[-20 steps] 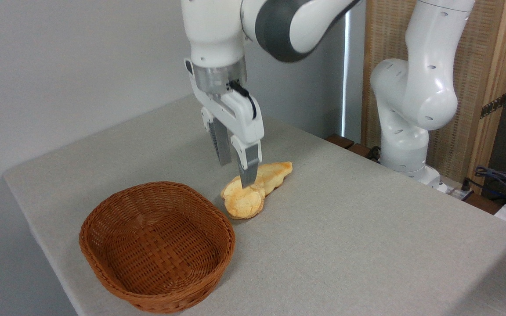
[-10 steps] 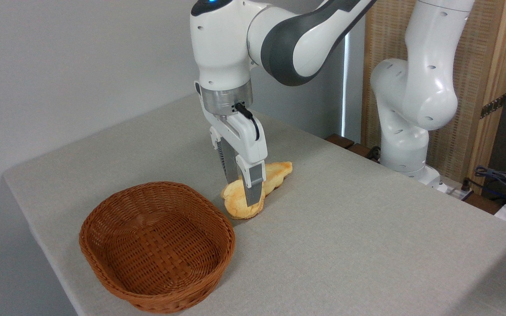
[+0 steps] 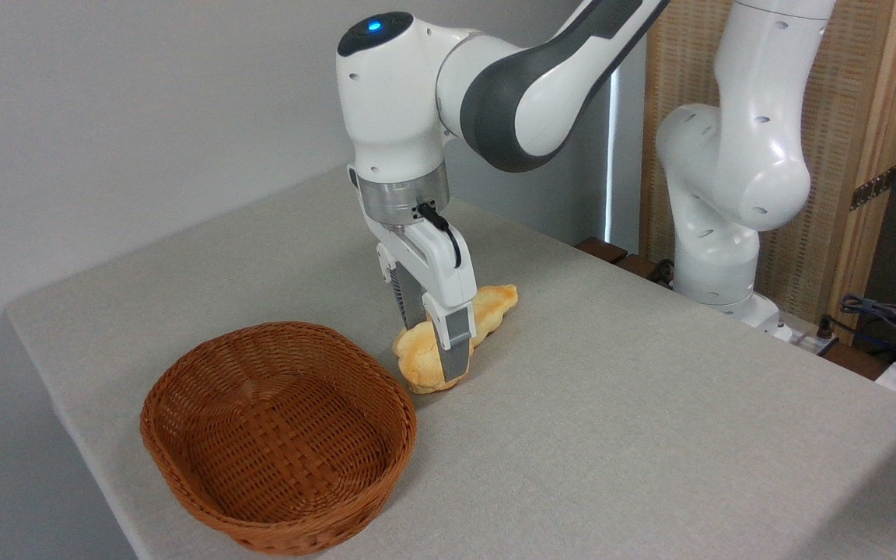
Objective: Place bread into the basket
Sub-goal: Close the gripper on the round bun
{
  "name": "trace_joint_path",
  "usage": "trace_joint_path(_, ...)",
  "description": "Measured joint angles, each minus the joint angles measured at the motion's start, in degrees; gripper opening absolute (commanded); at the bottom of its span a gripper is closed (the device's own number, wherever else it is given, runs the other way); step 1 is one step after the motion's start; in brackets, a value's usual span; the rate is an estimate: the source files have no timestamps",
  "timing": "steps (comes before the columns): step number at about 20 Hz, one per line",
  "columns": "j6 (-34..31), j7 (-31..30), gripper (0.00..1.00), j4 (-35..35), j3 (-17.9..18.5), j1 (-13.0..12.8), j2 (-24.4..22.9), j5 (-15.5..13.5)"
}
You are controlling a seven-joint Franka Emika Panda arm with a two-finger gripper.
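Observation:
The bread (image 3: 419, 367), a small golden-orange bun, lies on the grey table (image 3: 650, 420) just right of the basket's far end. My gripper (image 3: 436, 351) has come straight down over it and is open. One finger (image 3: 454, 346) stands in front of the bun and the other behind it, its tip hidden by the bun. I cannot tell whether the pads touch the bun. The reddish-brown wicker basket (image 3: 183, 365) sits at front left with nothing in it.
The bun's longer pale part runs off to the far right. The arm's white base column (image 3: 728, 194) stands at the table's back right, with cables (image 3: 883, 315) beyond it. The table's front and left edges are close to the basket.
The gripper has come down from above the bun until its fingers straddle it, shifting slightly right. The bun and the basket have stayed in place.

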Motion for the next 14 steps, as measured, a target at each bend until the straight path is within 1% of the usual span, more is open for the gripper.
trace_joint_path(5, 0.09, 0.0, 1.0, -0.12, 0.02, 0.0, 0.8, 0.84)
trace_joint_path(6, 0.13, 0.0, 0.92, -0.12, 0.02, 0.0, 0.96, 0.84)
trace_joint_path(7, 0.2, 0.0, 0.81, -0.12, 0.02, 0.0, 1.09, 0.84)
trace_joint_path(8, 0.35, 0.0, 0.76, -0.12, 0.02, 0.0, 1.2, 0.85)
trace_joint_path(11, 1.25, 0.0, 0.69, -0.15, 0.02, -0.01, 1.42, 0.88)
trace_joint_path(14, 1.39, 0.01, 0.68, -0.16, 0.02, -0.01, 1.56, 0.88)
